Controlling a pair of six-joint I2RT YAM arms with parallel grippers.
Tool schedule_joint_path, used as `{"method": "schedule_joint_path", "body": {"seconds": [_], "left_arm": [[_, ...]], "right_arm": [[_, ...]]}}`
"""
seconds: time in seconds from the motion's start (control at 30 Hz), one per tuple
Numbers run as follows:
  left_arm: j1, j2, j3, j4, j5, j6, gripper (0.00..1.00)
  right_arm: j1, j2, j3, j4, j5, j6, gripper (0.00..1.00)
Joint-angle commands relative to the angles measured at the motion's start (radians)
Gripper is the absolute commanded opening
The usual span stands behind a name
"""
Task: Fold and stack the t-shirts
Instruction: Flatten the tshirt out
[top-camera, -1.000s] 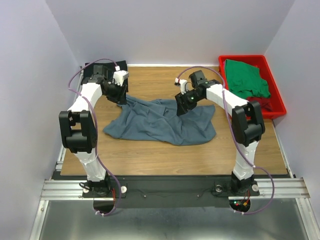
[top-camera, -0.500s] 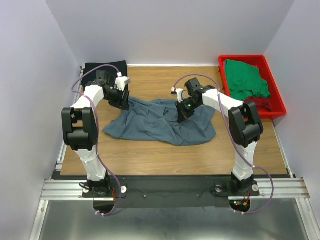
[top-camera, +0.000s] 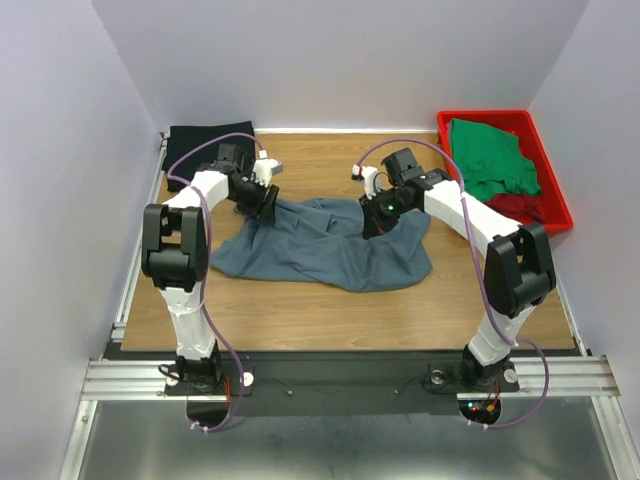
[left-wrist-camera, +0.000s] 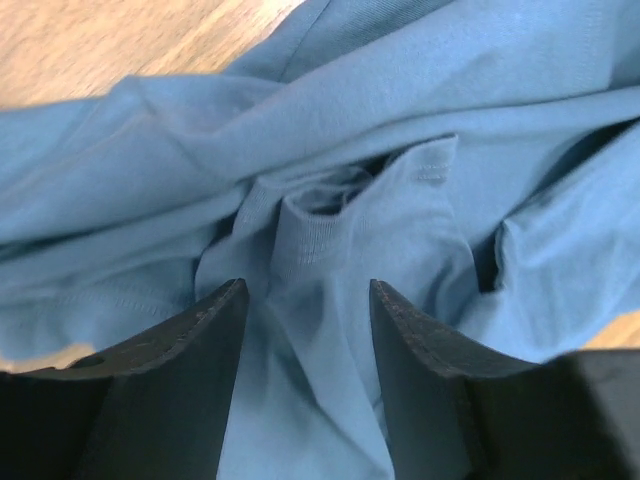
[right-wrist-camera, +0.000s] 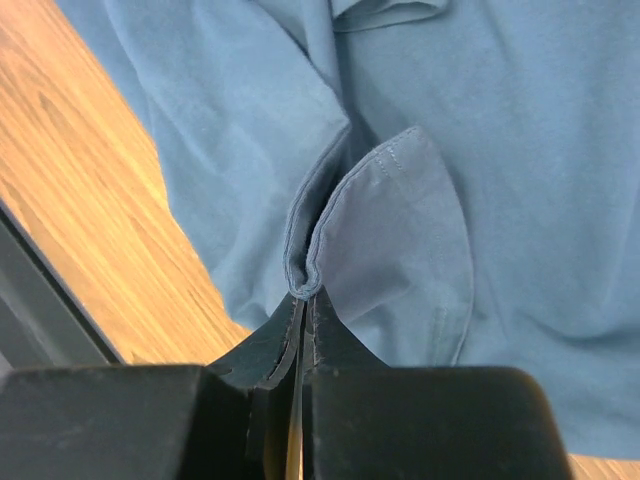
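Note:
The slate blue-grey t-shirt (top-camera: 320, 248) lies crumpled in the middle of the table. My left gripper (top-camera: 268, 200) is down over its back left edge. In the left wrist view the gripper (left-wrist-camera: 308, 290) is open, with a stitched hem (left-wrist-camera: 315, 235) just ahead and cloth lying between the fingers (left-wrist-camera: 195, 345). My right gripper (top-camera: 372, 222) is at the shirt's back right, and the right wrist view shows it (right-wrist-camera: 305, 292) shut on a folded hem of the shirt (right-wrist-camera: 400, 220). A black t-shirt (top-camera: 205, 138) lies folded at the back left. The green t-shirt (top-camera: 490, 155) lies on a dark red one (top-camera: 522, 206).
The red plastic tray (top-camera: 556, 190) holding the green and dark red shirts stands at the back right against the wall. Bare wooden table (top-camera: 330, 310) shows in front of the blue-grey shirt. Walls close in the back and both sides.
The right gripper has shut on a fold of the blue-grey shirt. The left gripper has moved right, from near the black shirt onto the blue-grey shirt's back left part.

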Motion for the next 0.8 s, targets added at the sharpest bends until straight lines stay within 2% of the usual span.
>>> {"method": "schedule_joint_path", "body": {"seconds": [0.0, 0.03, 0.1, 0.13, 0.17, 0.43, 0.6, 0.77], "left_arm": [[-0.026, 0.007, 0.046, 0.016, -0.019, 0.001, 0.57], [-0.027, 0.014, 0.049, 0.023, -0.026, -0.005, 0.44], [-0.023, 0.012, 0.057, 0.025, -0.046, -0.019, 0.24], [-0.013, -0.009, 0.055, 0.029, -0.049, -0.025, 0.05], [-0.005, -0.026, 0.057, 0.028, -0.046, -0.030, 0.00], [0.027, -0.285, 0.173, -0.049, -0.068, -0.054, 0.00], [0.038, -0.425, 0.226, 0.017, -0.152, -0.115, 0.00], [0.043, -0.483, 0.315, 0.095, -0.206, -0.186, 0.00]], "right_arm": [[-0.011, -0.042, -0.004, 0.008, 0.038, -0.010, 0.01], [-0.014, -0.047, -0.001, 0.008, 0.041, -0.008, 0.00], [-0.027, -0.064, 0.003, 0.007, 0.050, -0.006, 0.01], [-0.033, -0.073, 0.005, 0.007, 0.053, -0.002, 0.01], [-0.044, -0.083, 0.005, 0.007, 0.067, -0.002, 0.01], [-0.103, -0.222, 0.071, 0.010, 0.165, -0.002, 0.01], [-0.155, -0.297, 0.163, 0.062, 0.271, 0.010, 0.00], [-0.205, -0.323, 0.275, 0.143, 0.410, -0.011, 0.01]]}}
